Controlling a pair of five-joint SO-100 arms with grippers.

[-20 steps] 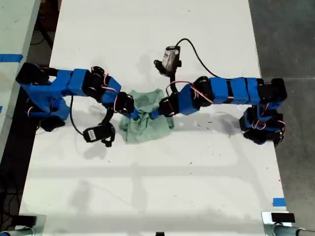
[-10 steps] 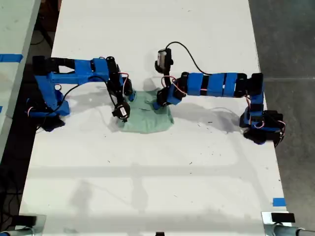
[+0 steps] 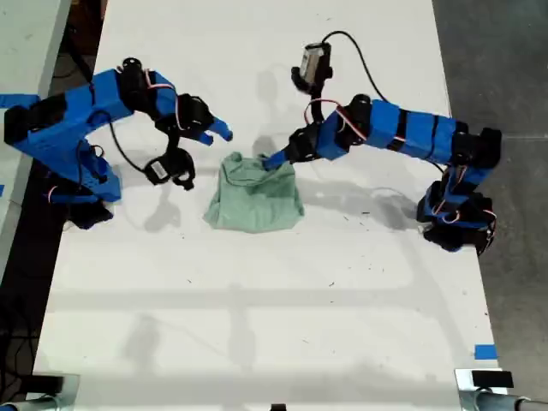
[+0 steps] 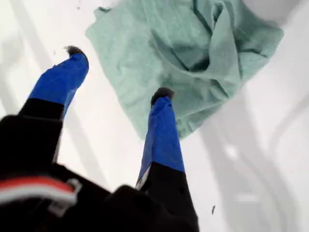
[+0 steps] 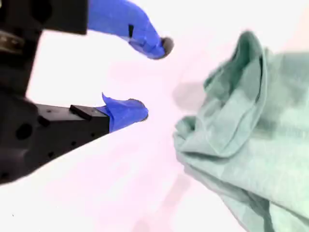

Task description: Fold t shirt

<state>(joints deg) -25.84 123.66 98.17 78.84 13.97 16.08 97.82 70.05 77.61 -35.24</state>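
1. The t shirt (image 3: 254, 193) lies folded mid-worktop (image 3: 257, 325), with bare white surface on every side.
2. Folded; no clear long axis.
3. My first pincer (image 4: 116, 72) spread wide, one tip over the cloth's edge.
4. My second pincer (image 5: 152, 79) parted, empty, beside the cloth.

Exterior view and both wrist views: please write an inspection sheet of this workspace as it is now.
Surface: white table, small dark specks.
Job's things: t shirt, mint green, folded and wrinkled, lying on the table.
Clutter: nothing seen.
Grippers: my first claw open, one finger over the t shirt's edge; my second claw open, apart from the t shirt, holding nothing.
Cables: black cable looping above the arm at the exterior view's right; another black cable by the other arm.
Surroundings: grey floor at the exterior view's right; blue tape.
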